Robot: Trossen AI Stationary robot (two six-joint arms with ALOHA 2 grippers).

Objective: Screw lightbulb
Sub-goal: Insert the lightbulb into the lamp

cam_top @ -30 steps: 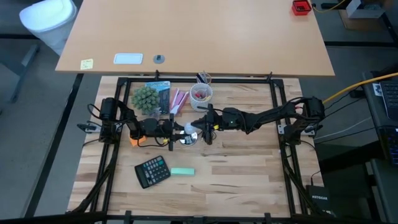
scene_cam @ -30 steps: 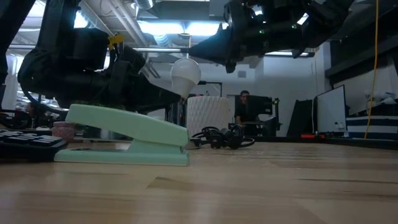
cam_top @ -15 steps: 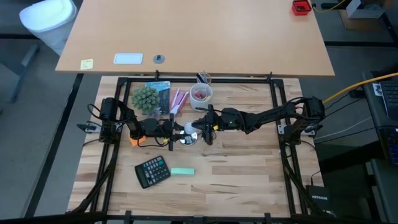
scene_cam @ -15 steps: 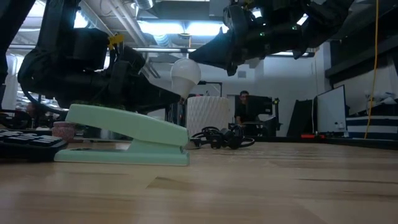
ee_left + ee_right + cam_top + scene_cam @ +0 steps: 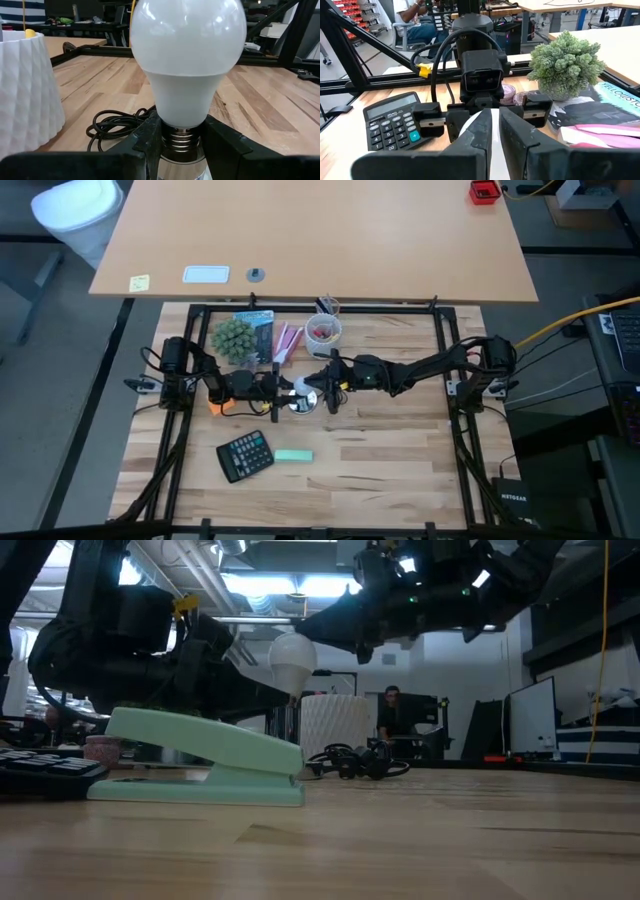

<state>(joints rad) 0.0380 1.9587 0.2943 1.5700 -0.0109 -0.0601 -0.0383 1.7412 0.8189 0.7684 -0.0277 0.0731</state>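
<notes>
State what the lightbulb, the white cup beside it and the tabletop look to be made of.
Lightbulb: frosted white globe, glass or plastic, with soft glossy highlights on its dome; its threaded base looks like ribbed metal.
White cup: matte white with faceted ridges, probably plastic or ceramic.
Tabletop: light wood planks with visible grain and seams, low sheen.
</notes>
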